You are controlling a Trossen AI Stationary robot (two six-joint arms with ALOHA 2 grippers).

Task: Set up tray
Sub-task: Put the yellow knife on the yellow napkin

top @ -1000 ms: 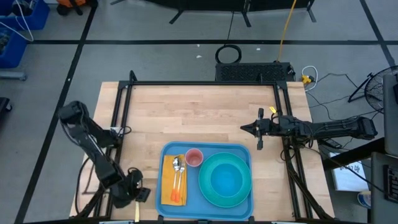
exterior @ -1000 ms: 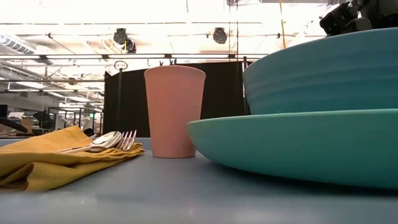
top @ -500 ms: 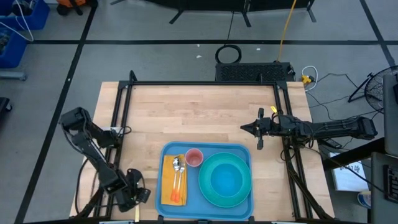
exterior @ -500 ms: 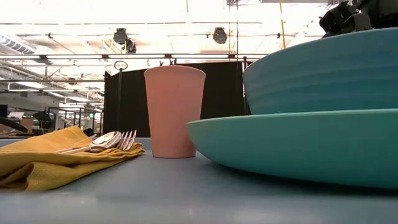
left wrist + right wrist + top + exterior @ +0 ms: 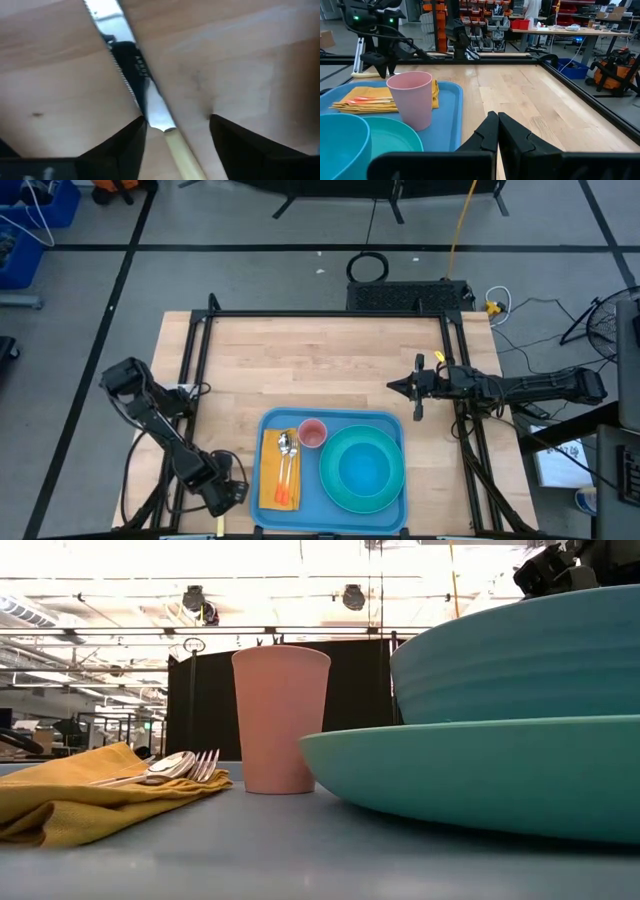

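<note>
While both arms hang off to the sides, the setting sits at the near edge of the table, and from where I stand it reads like this:

Tray: the blue tray (image 5: 333, 420) lies flat on the wooden table (image 5: 320, 360), at the middle of its near edge.
Napkin side: a yellow napkin (image 5: 279, 470) lies along the tray's left part, with a spoon (image 5: 284, 446) and a fork (image 5: 203, 764) on top, side by side.
Cup: a pink cup (image 5: 313, 433) stands upright just right of the napkin, toward the tray's far rim.
Plate and bowl: a teal plate (image 5: 362, 470) fills the tray's right part, and a blue bowl (image 5: 362, 470) sits inside it.
Left gripper: the left gripper (image 5: 228, 494) hovers low over the table's near-left corner, just left of the tray, fingers (image 5: 122, 147) spread apart, holding nothing.
Right gripper: the right gripper (image 5: 396, 387) waits above the wood just beyond the tray's far-right corner, fingers (image 5: 490, 132) pressed together on nothing.
</note>
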